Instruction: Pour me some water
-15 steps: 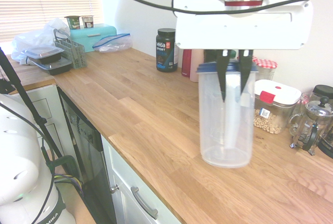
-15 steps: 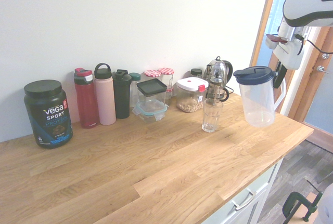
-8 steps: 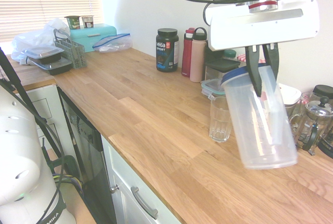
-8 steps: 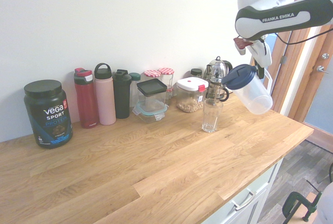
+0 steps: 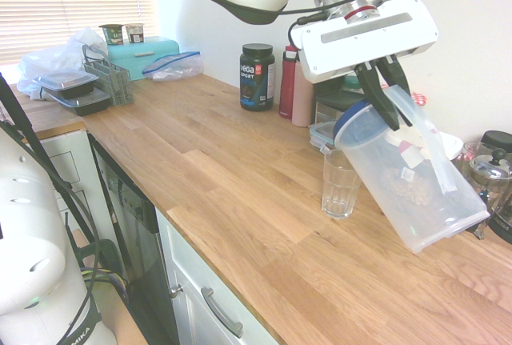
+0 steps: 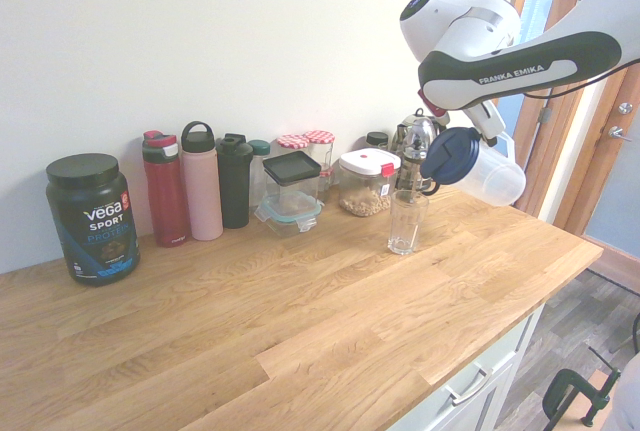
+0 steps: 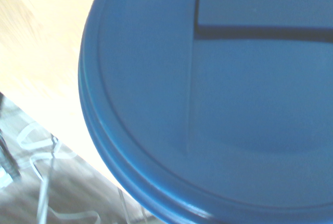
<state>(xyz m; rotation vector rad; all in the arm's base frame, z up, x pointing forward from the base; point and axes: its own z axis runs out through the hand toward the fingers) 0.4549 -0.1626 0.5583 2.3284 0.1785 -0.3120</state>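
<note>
A clear plastic pitcher (image 5: 408,181) with a dark blue lid (image 5: 358,121) hangs tilted steeply, its lid end higher than its base and pointing at a clear drinking glass (image 5: 340,183) on the wooden counter. My gripper (image 5: 386,95) is shut on the pitcher's handle, just behind the lid. In the second exterior view the pitcher (image 6: 480,166) leans with its blue lid (image 6: 448,156) above and right of the glass (image 6: 406,222). The blue lid (image 7: 218,94) fills the wrist view, and the counter edge and floor show blurred beside it. I see no water in the pitcher or the glass.
Along the wall stand a black Vega tub (image 6: 92,217), a red bottle (image 6: 166,189), a pink bottle (image 6: 201,181), a black bottle (image 6: 234,180), jars, food containers (image 6: 292,189) and a French press (image 5: 480,189). The counter's front edge (image 5: 232,281) runs above drawers.
The arm has carried the pitcher toward the glass and tipped it from upright to steeply tilted, lid end still up, above the glass rim. The glass has not moved.
</note>
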